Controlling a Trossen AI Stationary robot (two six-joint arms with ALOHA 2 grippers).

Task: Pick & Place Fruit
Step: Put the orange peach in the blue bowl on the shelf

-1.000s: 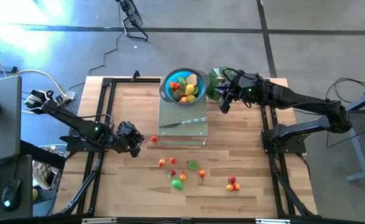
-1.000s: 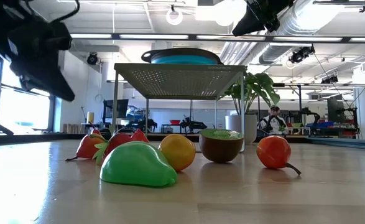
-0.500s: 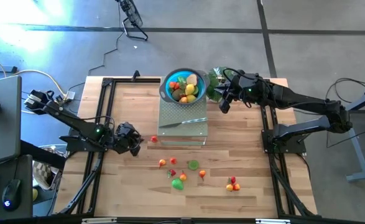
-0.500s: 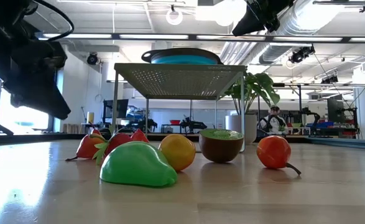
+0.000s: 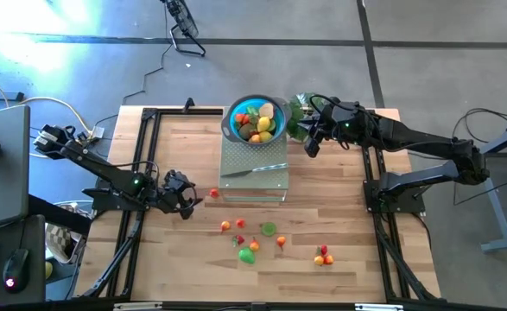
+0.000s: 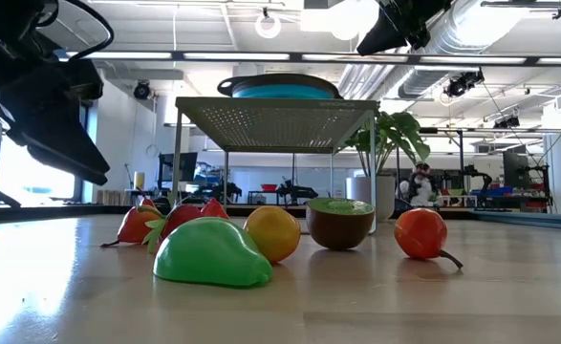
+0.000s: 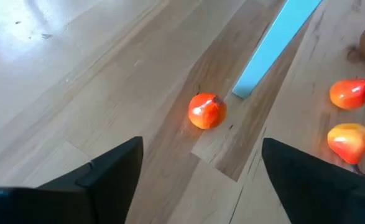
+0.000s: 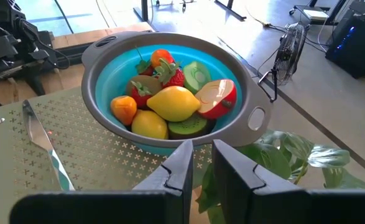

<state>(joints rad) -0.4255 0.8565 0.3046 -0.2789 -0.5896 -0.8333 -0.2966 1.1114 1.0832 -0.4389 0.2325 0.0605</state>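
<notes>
Fingers on your left gripper stand wide apart with nothing between them, and the small red fruit lies on the bare wood just ahead of the gap, beside the foot of the raised perforated stand. Your right gripper hangs near the stand's far right corner with its fingers drawn narrow and empty, pointing toward the blue bowl.

Take the scene from the biggest thing down. You have the wooden table, then the stand on it, then the bowl sitting at the back of the stand, already heaped with fruit: a lemon, a strawberry, kiwi halves and an apple half among them. A slim knife lies across the stand. To the right of the bowl you can see a leafy plant. Toward the near edge, a loose group of fruit waits on the table: a green pear, an orange-yellow piece, a kiwi half, and a red one with a stem.

You appear to be at the reach-in stage for that lone red fruit, with the grasp not yet made. Your next move likely calls for lowering so the fruit sits squarely between the fingers, then closing gently, since a round toy can roll away.

No brand, label or writing is legible anywhere.
</notes>
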